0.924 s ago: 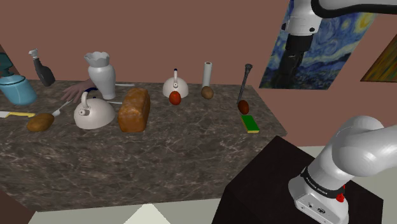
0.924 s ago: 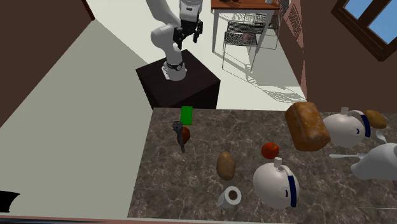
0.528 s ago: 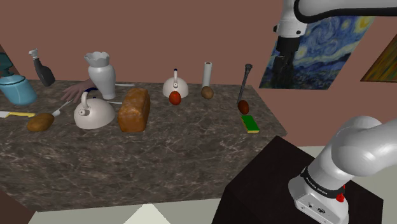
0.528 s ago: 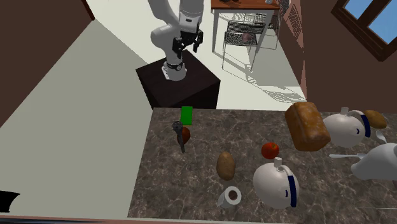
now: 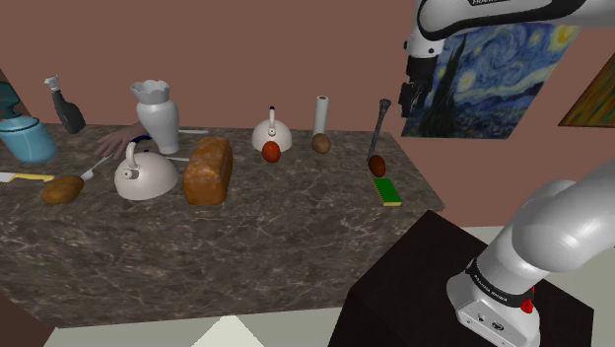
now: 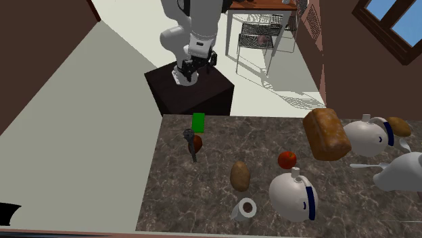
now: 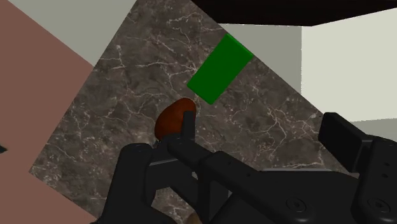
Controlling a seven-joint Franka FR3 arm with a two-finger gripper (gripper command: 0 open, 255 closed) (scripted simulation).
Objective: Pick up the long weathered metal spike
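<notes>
The long dark metal spike [image 5: 380, 125] stands tilted at the counter's right end in the shoulder view, its lower end against a reddish-brown round thing [image 5: 376, 165]. From the second exterior view the spike [image 6: 191, 143] stands against that round thing [image 6: 197, 142]. My black gripper [image 5: 406, 106] hangs in the air above and a little right of the spike, in front of the painting, over the gap between stand and counter [image 6: 191, 69]. Its fingers stand open and hold nothing [image 7: 235, 139]. Past them show the spike's end [image 7: 189, 119] and the round thing [image 7: 172, 119].
A green sponge [image 5: 388, 190] lies near the counter's edge by the dark stand [image 5: 463, 286]. Farther along the marble counter [image 5: 256, 237] stand a bread loaf [image 5: 209, 170], two white kettles [image 5: 145, 174], a vase [image 5: 158, 115], a paper roll [image 5: 320, 113] and a tomato [image 5: 271, 151].
The arm has swung toward the shoulder view's left and come lower, bringing the gripper from over the stand closer to the counter's end and the spike. The things on the counter have not moved.
</notes>
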